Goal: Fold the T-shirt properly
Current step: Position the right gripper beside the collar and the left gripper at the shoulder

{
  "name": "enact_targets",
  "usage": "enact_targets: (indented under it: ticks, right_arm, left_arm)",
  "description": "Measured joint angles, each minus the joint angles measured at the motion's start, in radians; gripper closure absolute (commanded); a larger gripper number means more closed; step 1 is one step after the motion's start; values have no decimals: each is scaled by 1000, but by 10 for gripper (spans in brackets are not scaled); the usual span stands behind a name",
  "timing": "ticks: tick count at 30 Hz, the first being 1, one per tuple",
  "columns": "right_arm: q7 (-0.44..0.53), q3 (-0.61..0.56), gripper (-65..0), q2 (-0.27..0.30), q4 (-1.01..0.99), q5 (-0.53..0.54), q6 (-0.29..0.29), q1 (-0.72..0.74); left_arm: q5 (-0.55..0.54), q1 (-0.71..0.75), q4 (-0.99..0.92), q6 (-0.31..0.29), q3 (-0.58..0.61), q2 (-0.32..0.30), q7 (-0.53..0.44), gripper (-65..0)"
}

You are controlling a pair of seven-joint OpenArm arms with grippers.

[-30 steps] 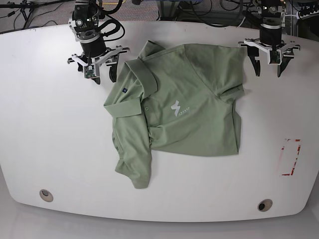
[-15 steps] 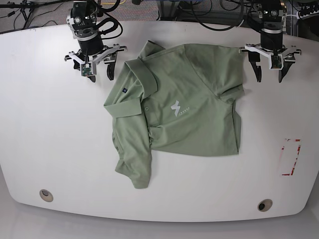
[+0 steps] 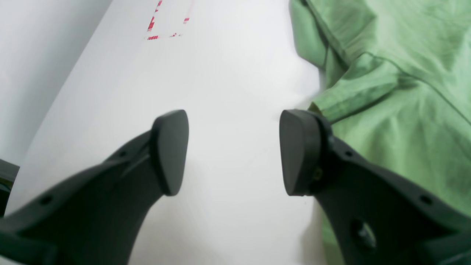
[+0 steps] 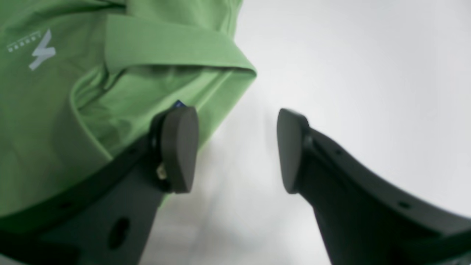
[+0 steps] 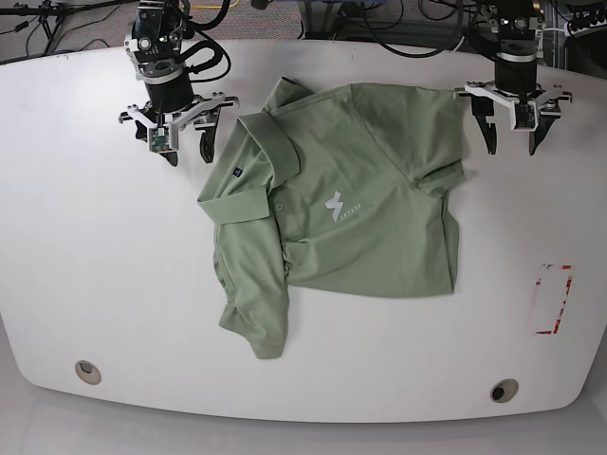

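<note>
The pale green T-shirt (image 5: pixel 360 204) lies crumpled on the white table (image 5: pixel 95 265), collar (image 5: pixel 270 152) toward the back left, white logo (image 5: pixel 337 206) facing up, and one sleeve folded under near the front. My right gripper (image 5: pixel 190 154) hovers open just left of the collar; in the right wrist view the gripper (image 4: pixel 237 147) has only bare table between its fingers, with the shirt (image 4: pixel 73 110) beside the left finger. My left gripper (image 5: pixel 512 147) stands open past the shirt's back right corner; its wrist view shows the gripper (image 3: pixel 233 151) empty, with the shirt (image 3: pixel 404 92) to its right.
A red-marked rectangle (image 5: pixel 553 299) lies near the table's right edge and shows again as red marks (image 3: pixel 165 22) in the left wrist view. Two round holes (image 5: pixel 87 371) (image 5: pixel 504 390) sit along the front edge. Cables run behind the table.
My right gripper moved left and slightly toward the front, away from the collar, with its fingers slightly wider. My left gripper shifted a little toward the table's front. The shirt has not moved.
</note>
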Motion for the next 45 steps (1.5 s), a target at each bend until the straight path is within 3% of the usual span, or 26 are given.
enact_targets:
  ticks: [8,18,31,45]
  right_arm:
    - [-9,2,-322,-8,60,0,2,-23]
    - [-12,4,-325,-71,77,11,4,-13]
    - [-45,3,-333,-108,35,7,60,70]
    - [-58,5,-333,-105,-14,8,66,98]
  left_arm:
    - [0,-4,6,2,-3,2,7,-360]
    - [-1,-2,10,2,-10,2,11,-361]
    - [-5,-47,16,2,-20,2,25,-358]
    - [-7,-60,-6,3,-11,-3,29,-361]
